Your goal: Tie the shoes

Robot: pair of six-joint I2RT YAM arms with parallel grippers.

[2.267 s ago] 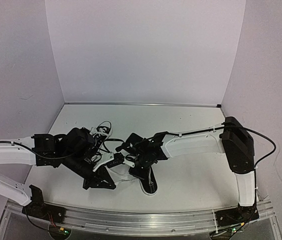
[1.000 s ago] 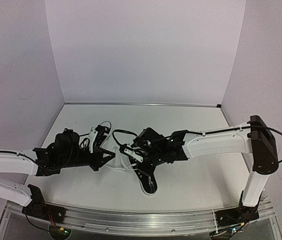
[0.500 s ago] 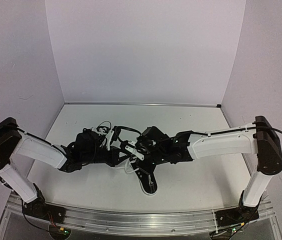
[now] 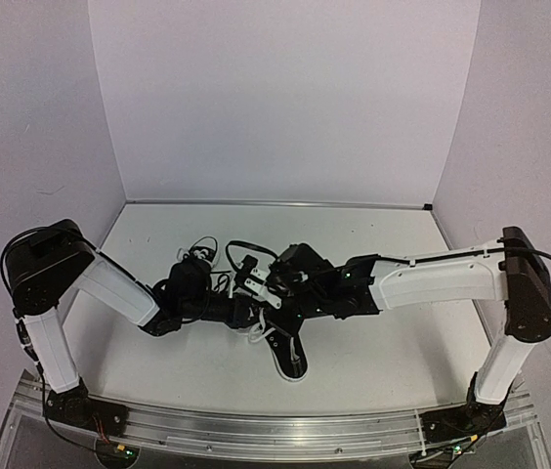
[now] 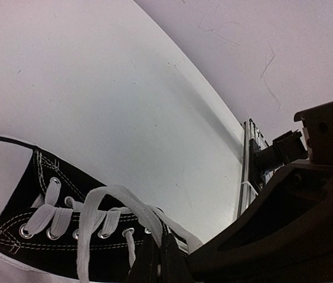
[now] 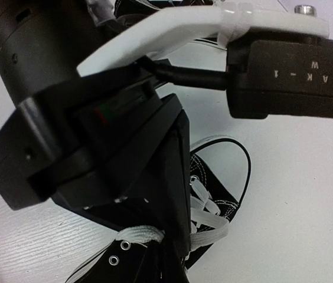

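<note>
**Shoes of black canvas with white rubber soles (image 4: 291,360): one lace pinched, knot not yet made**

At the left of the plain white table (image 4: 383,366), behind the white left arm (image 4: 119,288): far shoe (image 4: 200,254), touched by neither tool. At centre, under both crowded wrists: near shoe (image 4: 289,354).

Looks like the lace-handling step on the near shoe. Left gripper (image 5: 160,250) pressed fully together, pinching a flat white lace (image 5: 125,203) that runs off the eyelets into its tips. Right gripper (image 6: 167,259) likewise fully closed, with lace lying against it; cannot tell whether any is caught.

Next calls for drawing the strand across without dragging the light shoe, and for keeping the two wrists from fouling each other.

Overhead: shows both shoes and the arm layout, hides fingertips and lace. Left wrist: shows eyelets and the pinch. Right wrist: mostly filled by the other arm's black housing (image 6: 95,135).
</note>
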